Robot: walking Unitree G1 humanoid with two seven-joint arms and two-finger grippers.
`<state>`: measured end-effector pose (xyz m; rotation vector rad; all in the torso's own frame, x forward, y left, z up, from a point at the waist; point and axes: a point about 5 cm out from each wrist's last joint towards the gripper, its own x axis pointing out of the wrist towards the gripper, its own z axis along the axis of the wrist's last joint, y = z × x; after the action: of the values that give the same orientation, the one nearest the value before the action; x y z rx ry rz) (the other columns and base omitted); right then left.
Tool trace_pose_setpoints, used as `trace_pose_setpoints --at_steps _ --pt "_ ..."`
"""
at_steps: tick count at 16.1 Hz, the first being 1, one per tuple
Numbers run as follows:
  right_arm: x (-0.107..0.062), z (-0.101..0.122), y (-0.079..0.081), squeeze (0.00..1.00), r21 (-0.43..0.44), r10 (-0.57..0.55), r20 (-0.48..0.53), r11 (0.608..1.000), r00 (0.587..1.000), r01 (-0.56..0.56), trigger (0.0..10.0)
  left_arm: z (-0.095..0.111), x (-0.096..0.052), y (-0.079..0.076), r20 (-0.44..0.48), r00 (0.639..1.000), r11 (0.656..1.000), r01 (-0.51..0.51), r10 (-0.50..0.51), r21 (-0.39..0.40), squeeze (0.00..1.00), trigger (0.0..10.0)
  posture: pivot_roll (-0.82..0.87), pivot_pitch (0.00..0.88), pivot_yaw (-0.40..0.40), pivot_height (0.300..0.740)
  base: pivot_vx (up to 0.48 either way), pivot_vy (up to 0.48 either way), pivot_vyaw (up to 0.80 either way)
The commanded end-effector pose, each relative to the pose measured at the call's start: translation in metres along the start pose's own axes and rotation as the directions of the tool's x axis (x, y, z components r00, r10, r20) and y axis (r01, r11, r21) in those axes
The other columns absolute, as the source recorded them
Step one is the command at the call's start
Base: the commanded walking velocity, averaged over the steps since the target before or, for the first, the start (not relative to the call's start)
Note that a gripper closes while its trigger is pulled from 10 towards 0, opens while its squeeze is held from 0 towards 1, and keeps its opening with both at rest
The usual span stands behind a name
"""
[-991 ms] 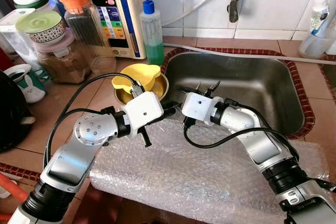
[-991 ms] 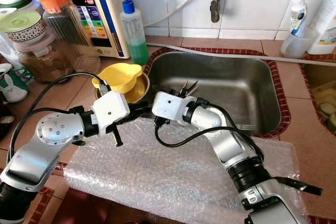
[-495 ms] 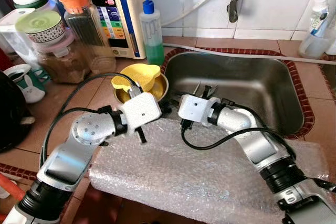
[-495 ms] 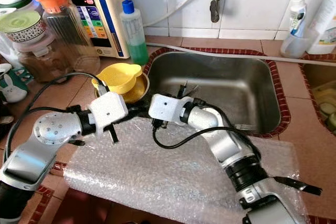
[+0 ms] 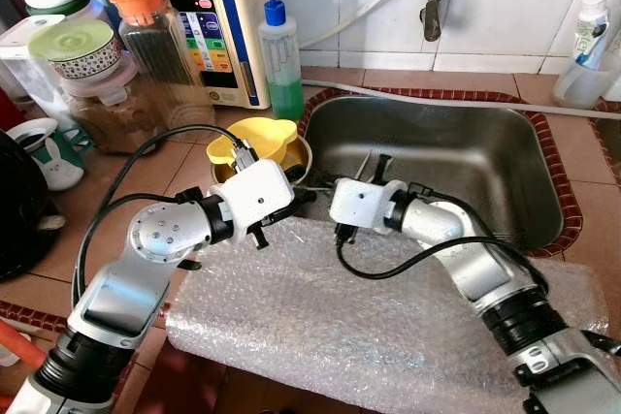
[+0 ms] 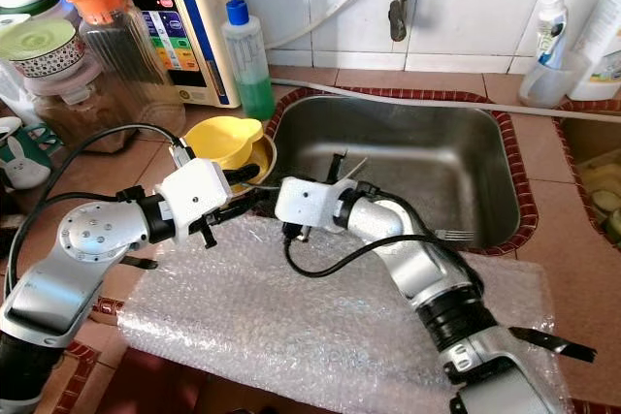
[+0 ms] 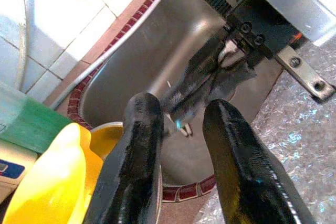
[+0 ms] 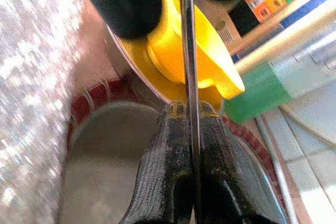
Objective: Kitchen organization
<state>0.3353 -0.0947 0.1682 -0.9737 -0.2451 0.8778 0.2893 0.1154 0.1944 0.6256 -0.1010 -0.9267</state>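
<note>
Left of centre in the head view, the left hand point(image 5: 303, 197) is still held up beside the yellow plastic bowl nested in a brass-coloured dish point(image 5: 260, 143), and its two black fingers point(image 7: 131, 182) stand spread, holding nothing. Moving right, the right hand point(image 5: 374, 164) stays over the steel sink point(image 5: 466, 157) rim beside it; its fingers point(image 8: 168, 182) are clamped tight on a thin flat metal utensil point(image 8: 188, 51) (a knife or spatula blade, too edge-on to name). That utensil now points between the left hand's spread fingers, above the sink's near-left corner. It reads as a hand-over that has just happened: the left hand has let go and the right keeps the utensil.
</note>
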Motion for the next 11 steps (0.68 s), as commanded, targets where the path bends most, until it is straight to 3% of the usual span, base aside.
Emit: trace_pose_setpoints --at_steps 1,2,5,9,11 --pt "-0.004 -0.005 -0.014 0.00 -0.001 -0.063 -0.019 0.998 0.998 0.063 0.0 -0.011 -0.005 -0.002 -0.036 0.999 0.999 0.001 -0.003 -0.050 1.00 10.0 -0.18 0.115 0.143 0.740 0.000 0.000 0.00" --pt "-0.006 -0.004 -0.022 0.00 0.025 -0.103 -0.006 0.994 0.995 0.103 0.0 -0.004 -0.005 -0.002 0.016 1.000 0.992 -0.009 0.011 -0.126 1.00 10.0 -0.18 0.116 0.143 0.740 0.000 0.000 0.00" --pt "-0.008 -0.007 -0.027 0.00 0.016 -0.125 -0.012 0.992 0.992 0.125 0.0 0.001 -0.004 0.000 0.046 0.999 0.987 -0.015 0.022 -0.158 1.00 10.0 -0.17 0.112 0.145 0.740 0.000 0.000 0.00" --pt "-0.026 -0.035 -0.036 0.00 0.033 -0.226 -0.096 0.973 0.969 0.230 0.0 0.002 -0.005 -0.007 0.059 0.998 0.975 0.003 0.010 -0.222 1.00 10.0 -0.17 0.110 0.147 0.740 0.000 0.000 0.00" --pt "-0.037 -0.049 -0.040 0.00 0.080 -0.304 -0.147 0.945 0.941 0.318 0.0 0.002 -0.004 -0.011 0.077 0.997 0.963 0.014 0.007 -0.268 1.00 10.0 -0.17 0.111 0.149 0.740 0.000 0.000 0.00"
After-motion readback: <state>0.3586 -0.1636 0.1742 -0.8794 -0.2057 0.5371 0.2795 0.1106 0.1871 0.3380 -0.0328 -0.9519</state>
